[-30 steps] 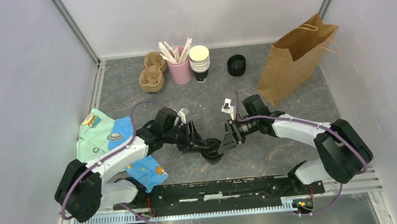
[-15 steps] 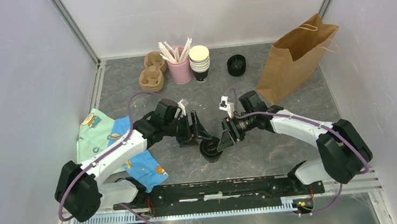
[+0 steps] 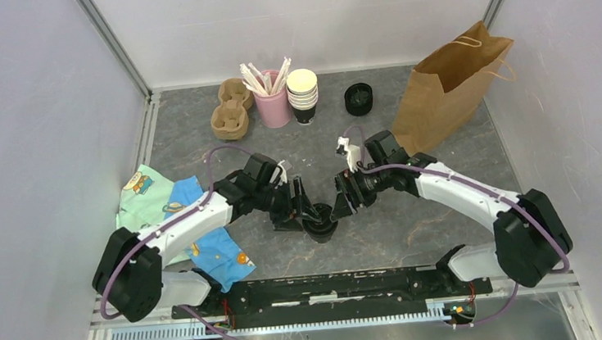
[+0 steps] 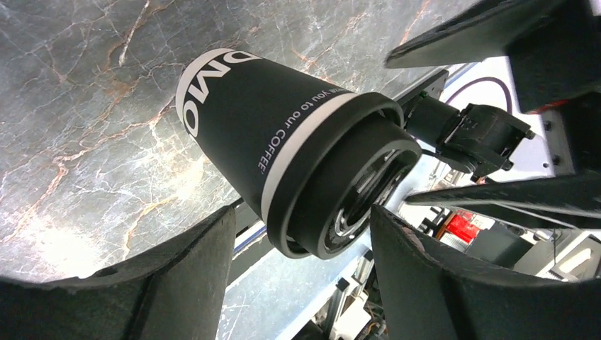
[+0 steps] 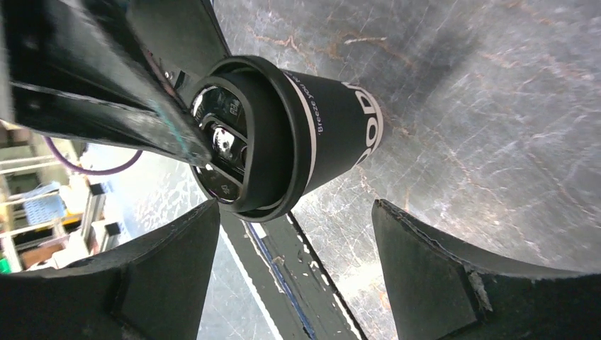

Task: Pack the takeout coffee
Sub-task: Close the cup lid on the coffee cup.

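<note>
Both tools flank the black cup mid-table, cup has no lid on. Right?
Not quite: the takeout coffee has its black lid on, as the right wrist view shows. The rest holds: the left tool and right tool flank it mid-table.

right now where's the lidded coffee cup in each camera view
Top external: takeout coffee low centre.
Left wrist: mid-frame, between the left fingers, lid lower right.
Right wrist: left of centre, between the right fingers, lid leftward.
Shared landmark: the grey marbled table beneath it.
</note>
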